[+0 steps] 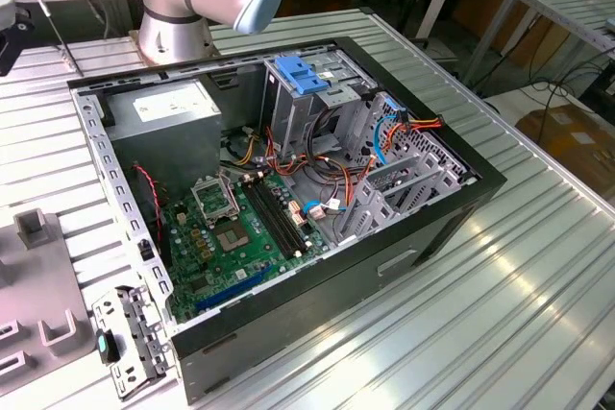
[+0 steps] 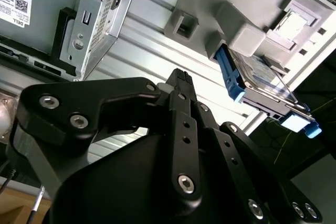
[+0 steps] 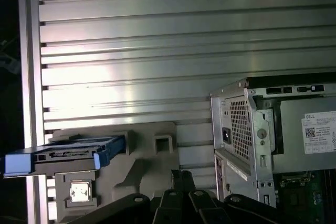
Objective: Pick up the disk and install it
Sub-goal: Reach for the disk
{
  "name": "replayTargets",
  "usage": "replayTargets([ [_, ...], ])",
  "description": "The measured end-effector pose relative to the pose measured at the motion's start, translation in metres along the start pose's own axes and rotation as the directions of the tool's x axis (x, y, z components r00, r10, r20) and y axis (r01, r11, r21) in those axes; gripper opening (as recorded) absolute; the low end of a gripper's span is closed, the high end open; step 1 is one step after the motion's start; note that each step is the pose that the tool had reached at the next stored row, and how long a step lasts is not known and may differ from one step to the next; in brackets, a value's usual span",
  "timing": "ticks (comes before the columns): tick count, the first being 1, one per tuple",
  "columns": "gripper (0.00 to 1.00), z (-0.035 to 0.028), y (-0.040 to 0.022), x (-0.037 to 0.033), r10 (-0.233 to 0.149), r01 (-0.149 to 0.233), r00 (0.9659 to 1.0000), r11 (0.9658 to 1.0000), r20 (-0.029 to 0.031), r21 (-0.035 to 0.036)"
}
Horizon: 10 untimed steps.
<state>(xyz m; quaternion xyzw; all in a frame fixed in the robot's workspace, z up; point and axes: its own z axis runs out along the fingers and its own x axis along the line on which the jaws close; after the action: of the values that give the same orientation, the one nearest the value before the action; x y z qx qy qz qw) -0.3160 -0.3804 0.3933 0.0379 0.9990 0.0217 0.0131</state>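
Hovering off to the side of the PC case (image 3: 247, 129), the gripper (image 2: 181, 77) has its jaws pinched together on nothing, far as I can tell from both wrist views. The disk (image 3: 63, 153) with the blue rails stands slotted in the grey holder (image 3: 147, 145) on the ribbed table (image 3: 157, 51), outside the case near its rear panel. The gripper isn't touching it.

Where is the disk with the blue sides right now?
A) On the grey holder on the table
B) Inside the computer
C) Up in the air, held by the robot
A: in the first wrist view the disk sits on the grey holder on the ribbed table, off to one side of the computer case, not inside it.
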Motion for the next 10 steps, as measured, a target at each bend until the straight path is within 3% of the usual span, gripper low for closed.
replayTargets([
  [1, 0.11, -0.0002, -0.0001, 0.0076, 0.000, 0.000, 1.0000, 1.0000, -0.0001, 0.0001],
  [10, 0.11, -0.0009, -0.0002, 0.0337, 0.000, 0.000, 1.0000, 1.0000, -0.0001, 0.0001],
])
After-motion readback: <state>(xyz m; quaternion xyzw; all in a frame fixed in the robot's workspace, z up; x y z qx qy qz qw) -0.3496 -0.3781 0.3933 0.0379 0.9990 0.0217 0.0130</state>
